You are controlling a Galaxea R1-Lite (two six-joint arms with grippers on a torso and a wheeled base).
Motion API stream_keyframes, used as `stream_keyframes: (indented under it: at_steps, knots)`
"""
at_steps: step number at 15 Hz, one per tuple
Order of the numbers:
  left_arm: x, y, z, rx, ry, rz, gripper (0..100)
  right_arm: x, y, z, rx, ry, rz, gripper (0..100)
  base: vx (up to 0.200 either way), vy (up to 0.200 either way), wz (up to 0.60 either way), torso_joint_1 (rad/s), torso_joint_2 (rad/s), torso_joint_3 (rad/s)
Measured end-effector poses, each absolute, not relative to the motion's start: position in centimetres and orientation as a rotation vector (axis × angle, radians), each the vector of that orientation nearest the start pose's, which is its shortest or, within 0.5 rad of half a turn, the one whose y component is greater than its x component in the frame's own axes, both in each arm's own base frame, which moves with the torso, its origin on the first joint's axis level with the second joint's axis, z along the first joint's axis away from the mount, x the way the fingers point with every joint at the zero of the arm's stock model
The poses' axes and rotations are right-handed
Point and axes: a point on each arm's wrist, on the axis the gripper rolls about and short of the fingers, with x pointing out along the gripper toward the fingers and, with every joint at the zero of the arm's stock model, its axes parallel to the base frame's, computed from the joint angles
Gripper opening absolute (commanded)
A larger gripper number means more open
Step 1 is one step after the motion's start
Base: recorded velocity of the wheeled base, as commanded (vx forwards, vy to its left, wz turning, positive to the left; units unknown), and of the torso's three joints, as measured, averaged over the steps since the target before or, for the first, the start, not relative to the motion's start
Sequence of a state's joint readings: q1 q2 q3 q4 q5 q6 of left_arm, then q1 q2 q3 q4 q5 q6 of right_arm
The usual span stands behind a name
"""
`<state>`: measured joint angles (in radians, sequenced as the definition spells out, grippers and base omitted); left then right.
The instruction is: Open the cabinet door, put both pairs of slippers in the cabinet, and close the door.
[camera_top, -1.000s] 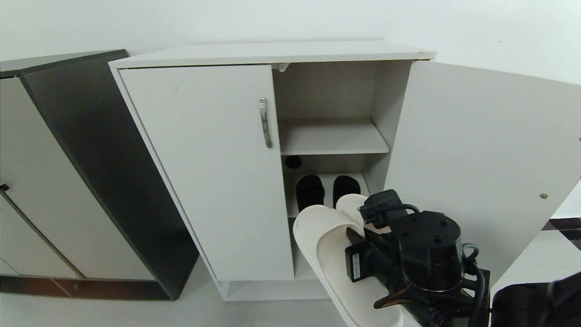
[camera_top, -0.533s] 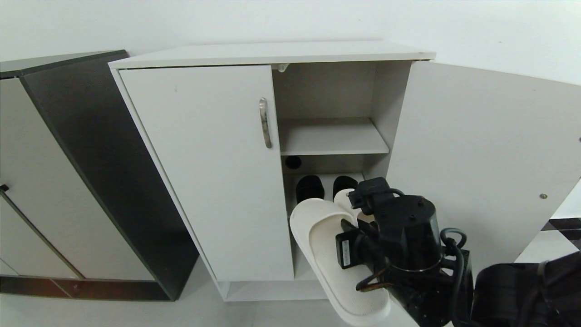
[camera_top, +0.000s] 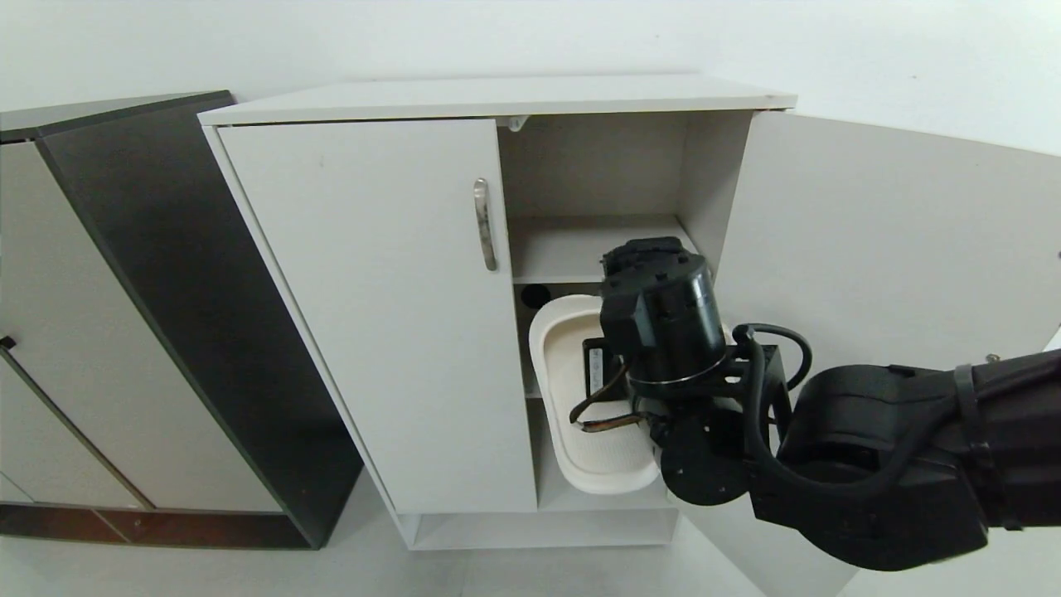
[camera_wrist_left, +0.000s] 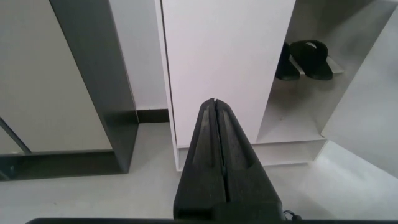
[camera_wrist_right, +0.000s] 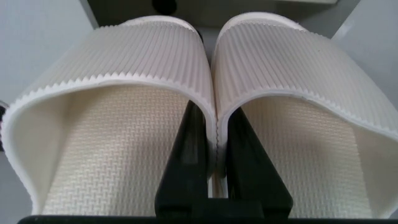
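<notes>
Right wrist view, cream ribbed slippers side by side, right jaws pinching both, left jaws pressed together

The white cabinet stands with its left door shut and its right door swung wide. The right arm sits at the open half, below the upper shelf, its wrist hiding the jaws. The white slippers are held there, one plainly visible, toe end uppermost. A dark cabinet stands beside, on the left.
</notes>
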<state>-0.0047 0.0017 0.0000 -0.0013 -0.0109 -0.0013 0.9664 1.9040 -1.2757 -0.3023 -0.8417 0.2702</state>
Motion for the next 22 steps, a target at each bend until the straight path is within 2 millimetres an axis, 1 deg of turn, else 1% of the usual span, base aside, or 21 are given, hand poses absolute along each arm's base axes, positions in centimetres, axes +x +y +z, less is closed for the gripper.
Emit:
stream_keyframes:
  at_steps: [3,6,21,22]
  knots:
    - [-2.3,0.0,7.6,-0.001,0.001,-0.015,0,23.0,30.3,22.6,0.011,0.196,0.063,0,0.0,0.0,0.0,0.0,0.0,0.0]
    - [-2.3,0.0,7.6,0.0,0.001,-0.014,0,23.2,30.6,22.7,0.009,0.186,0.052,0,0.0,0.0,0.0,0.0,0.0,0.0]
    - [-2.3,0.0,7.6,-0.001,0.001,-0.016,0,23.6,30.5,22.6,0.013,0.187,0.043,0,0.2,0.0,0.0,0.004,0.0,0.002]
    - [-2.3,0.0,7.6,-0.001,0.0,-0.016,0,23.7,30.5,22.4,0.011,0.19,0.041,0,0.0,0.0,0.0,0.0,0.0,0.0]
